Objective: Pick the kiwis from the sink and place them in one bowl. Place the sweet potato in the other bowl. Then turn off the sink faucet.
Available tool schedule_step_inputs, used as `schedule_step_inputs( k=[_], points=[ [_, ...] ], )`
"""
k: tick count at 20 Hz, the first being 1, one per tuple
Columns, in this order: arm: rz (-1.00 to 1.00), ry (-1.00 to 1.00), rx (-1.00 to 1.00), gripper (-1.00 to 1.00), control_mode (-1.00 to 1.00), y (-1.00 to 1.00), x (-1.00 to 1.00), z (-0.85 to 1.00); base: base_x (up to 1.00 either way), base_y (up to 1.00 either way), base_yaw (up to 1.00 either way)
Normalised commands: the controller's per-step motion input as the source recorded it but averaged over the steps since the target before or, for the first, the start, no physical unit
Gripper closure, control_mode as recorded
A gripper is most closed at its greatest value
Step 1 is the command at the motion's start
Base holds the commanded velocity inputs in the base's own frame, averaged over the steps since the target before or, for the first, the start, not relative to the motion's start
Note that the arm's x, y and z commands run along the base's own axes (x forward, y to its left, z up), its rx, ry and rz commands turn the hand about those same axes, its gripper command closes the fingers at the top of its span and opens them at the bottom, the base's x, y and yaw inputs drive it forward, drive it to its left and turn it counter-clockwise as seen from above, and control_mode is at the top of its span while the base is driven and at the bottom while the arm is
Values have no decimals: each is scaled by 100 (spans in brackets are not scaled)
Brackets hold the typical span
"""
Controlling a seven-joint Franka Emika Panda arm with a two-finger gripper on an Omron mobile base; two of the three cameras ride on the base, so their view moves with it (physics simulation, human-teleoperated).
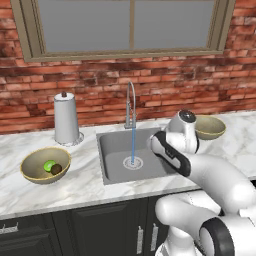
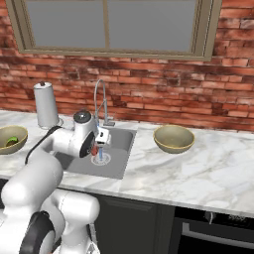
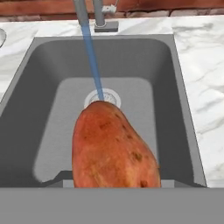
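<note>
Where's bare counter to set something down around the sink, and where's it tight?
Free: marble counter right of the empty bowl, and the front strip between the left bowl and the sink. Tight: behind the left bowl by the paper-towel holder, and over the sink, where the gripper holds the sweet potato.

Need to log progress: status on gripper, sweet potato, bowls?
Gripper shut on sweet potato, above the sink. Both kiwis in left bowl; right bowl empty. Faucet running; nothing blocking.
</note>
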Motion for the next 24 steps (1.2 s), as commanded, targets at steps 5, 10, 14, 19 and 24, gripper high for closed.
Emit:
schedule_step_inputs(
  k=[5,10,14,19,24],
  points=[
    [-1,5,0,100,-100,-50,-7,59,0,0,0],
    [0,2,0,100,-100,-75,2,18,0,0,0],
    [0,0,0,100,-100,-74,19,0,0,0,0],
    [0,0,0,100,-100,-69,30,4,0,0,0],
    [0,0,0,100,-100,-54,44,2,0,0,0]
  ],
)
